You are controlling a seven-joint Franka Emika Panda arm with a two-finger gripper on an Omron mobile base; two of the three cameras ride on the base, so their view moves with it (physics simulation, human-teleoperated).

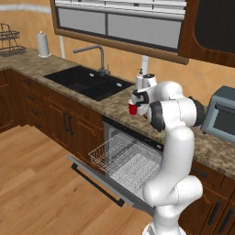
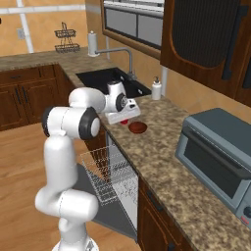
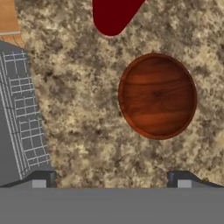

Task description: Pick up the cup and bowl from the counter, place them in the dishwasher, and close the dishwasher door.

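The red cup stands on the speckled counter just beneath my hand; in the hand view the cup lies at the top edge, well beyond the fingertips. The reddish-brown bowl rests beside it, empty, also seen as the bowl. My gripper hovers over the counter, open, its fingertips far apart with nothing between them. The dishwasher door hangs down flat and the white wire rack is pulled out over it.
A black sink with a faucet lies to the left. A white soap bottle stands behind the cup. A grey-blue toaster oven occupies the counter's right end. The rack's edge borders the counter below the hand.
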